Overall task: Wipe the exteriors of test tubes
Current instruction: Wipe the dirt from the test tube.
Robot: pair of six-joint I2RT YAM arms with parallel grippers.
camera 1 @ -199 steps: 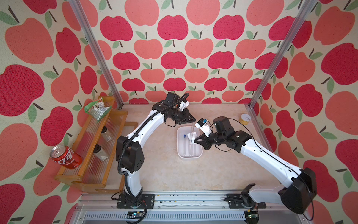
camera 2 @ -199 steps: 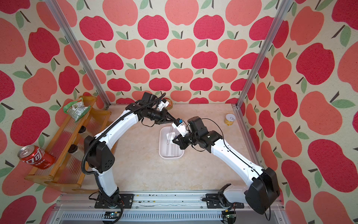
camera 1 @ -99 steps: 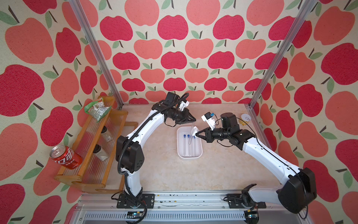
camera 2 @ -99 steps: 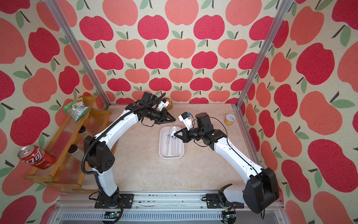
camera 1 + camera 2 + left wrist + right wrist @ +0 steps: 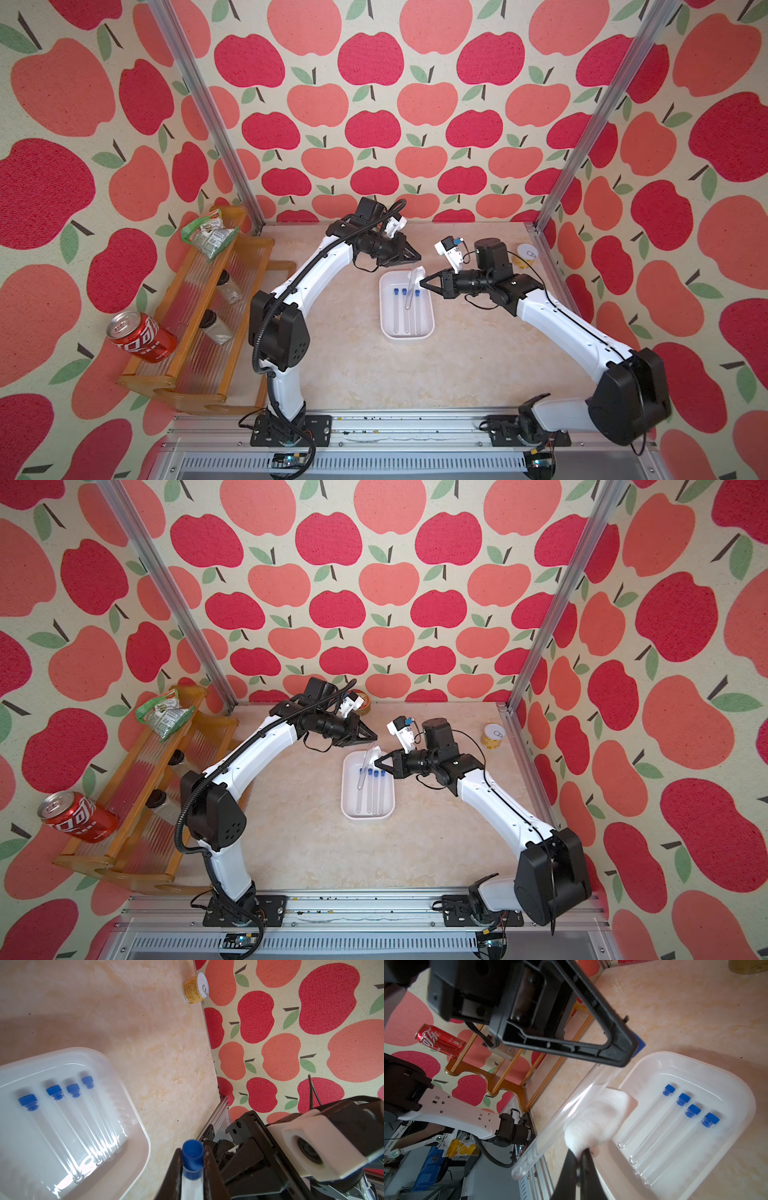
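The red can (image 5: pixel 141 336) at the near left carries white Chinese characters in Coca-Cola's script. Print on the yellow tin (image 5: pixel 195 988) at the far right and on the green packet (image 5: pixel 208 232) is too small to read.

Top view of bench (image 5: pixel 374 374); tray (image 5: pixel 405 336) at ctr; four test tubes (image 5: pixel 397 316) lie side by side in it, caps toward back wall; a fifth tube (image 5: pixel 409 295) hangs tilted over tray's back end, cap end pinched in left tool (image 5: pixel 415 254), which sits just behind tray; right tool (image 5: pixel 423 284) reaches in from tray's right, pinching a cloth (image 5: pixel 419 273) just beside that tube; rack (image 5: pixel 187 291) along bench's left edge w/ bag (image 5: pixel 208 232) on its back end, two jars (image 5: pixel 228 284) on lower shelf, can (image 5: pixel 141 336) at front-left end; tin (image 5: pixel 525 253) in back right corner, well apart from tray.
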